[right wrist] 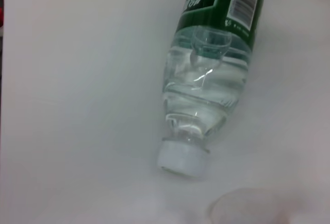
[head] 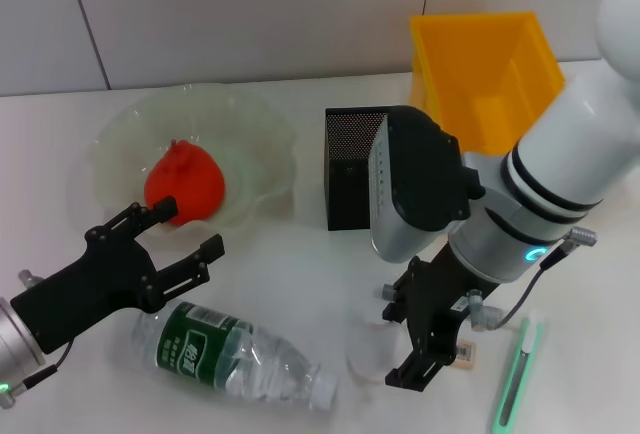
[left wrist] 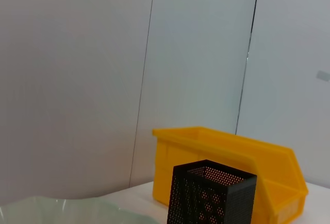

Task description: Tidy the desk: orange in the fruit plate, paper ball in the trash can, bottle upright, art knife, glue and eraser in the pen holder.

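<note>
The orange [head: 185, 186] lies in the pale green fruit plate [head: 250, 134] at the back left. My left gripper [head: 180, 234] hovers open just in front of the plate, holding nothing. The bottle [head: 235, 354] [right wrist: 211, 79] lies on its side near the front edge, its cap [right wrist: 180, 157] pointing right. My right gripper [head: 402, 339] hangs open by the white paper ball [head: 370, 349] [right wrist: 247, 208]. Just right of it are the eraser [head: 467, 354] and the green art knife [head: 515, 374]. The black mesh pen holder [head: 350, 169] [left wrist: 214, 193] stands beside the yellow trash can [head: 490, 74] [left wrist: 232, 157]. The glue is hidden.
A grey panelled wall runs behind the white table. The right arm's bulky white wrist [head: 420, 189] hangs over the table in front of the pen holder. The plate's rim [left wrist: 67, 208] shows low in the left wrist view.
</note>
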Robot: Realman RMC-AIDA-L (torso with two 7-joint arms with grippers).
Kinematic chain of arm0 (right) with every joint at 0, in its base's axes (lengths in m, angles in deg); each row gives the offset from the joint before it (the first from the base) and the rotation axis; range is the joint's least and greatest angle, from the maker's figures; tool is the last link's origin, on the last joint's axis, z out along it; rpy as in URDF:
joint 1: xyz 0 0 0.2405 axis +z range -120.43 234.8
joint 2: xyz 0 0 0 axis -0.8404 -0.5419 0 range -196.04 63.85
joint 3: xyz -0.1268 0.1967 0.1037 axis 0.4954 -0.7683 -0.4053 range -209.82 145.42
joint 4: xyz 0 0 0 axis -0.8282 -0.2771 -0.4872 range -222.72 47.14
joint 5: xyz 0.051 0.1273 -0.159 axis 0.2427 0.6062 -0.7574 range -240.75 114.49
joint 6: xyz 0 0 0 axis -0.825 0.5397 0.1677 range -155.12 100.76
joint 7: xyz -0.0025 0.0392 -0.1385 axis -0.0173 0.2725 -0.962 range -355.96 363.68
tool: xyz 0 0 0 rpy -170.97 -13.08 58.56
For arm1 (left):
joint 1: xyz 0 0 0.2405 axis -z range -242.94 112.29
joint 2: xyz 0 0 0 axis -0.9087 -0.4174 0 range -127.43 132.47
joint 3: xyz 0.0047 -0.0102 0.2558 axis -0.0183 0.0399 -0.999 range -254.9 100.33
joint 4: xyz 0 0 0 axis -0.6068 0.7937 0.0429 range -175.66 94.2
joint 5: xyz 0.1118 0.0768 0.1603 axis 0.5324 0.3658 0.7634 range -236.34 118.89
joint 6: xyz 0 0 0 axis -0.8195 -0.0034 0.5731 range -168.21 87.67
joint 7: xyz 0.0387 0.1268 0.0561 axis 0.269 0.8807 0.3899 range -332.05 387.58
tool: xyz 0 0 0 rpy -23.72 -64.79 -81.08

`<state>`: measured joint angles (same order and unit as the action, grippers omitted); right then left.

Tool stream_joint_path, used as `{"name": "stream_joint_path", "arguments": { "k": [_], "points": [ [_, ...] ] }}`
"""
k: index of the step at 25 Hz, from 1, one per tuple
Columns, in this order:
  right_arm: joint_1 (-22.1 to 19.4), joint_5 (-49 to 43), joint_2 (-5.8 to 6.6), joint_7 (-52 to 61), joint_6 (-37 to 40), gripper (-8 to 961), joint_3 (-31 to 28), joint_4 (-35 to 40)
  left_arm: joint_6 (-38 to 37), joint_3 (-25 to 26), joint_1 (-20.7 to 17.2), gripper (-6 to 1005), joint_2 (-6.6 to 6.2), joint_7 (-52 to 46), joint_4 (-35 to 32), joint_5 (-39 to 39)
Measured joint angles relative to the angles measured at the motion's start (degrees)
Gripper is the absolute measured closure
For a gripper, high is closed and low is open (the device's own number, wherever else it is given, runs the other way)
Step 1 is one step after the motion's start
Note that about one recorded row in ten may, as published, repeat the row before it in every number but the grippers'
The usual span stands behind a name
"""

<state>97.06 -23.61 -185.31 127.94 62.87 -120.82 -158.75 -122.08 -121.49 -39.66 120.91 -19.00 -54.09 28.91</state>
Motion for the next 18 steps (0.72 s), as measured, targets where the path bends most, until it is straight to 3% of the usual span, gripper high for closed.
{"name": "stream_joint_path", "arguments": {
  "k": [4,18],
  "points": [
    [0.9,-0.1,-0.07,0.1,-1.0,210,1.0,1.6,0.0,0.0,0.2,203,0.0,0.0,0.0,0.0],
    [1.1,-0.8,-0.2,2.0,-2.3,478,-0.5,1.6,-0.1,-0.1,0.0,212,0.0,0.0,0.0,0.0]
  ]
}}
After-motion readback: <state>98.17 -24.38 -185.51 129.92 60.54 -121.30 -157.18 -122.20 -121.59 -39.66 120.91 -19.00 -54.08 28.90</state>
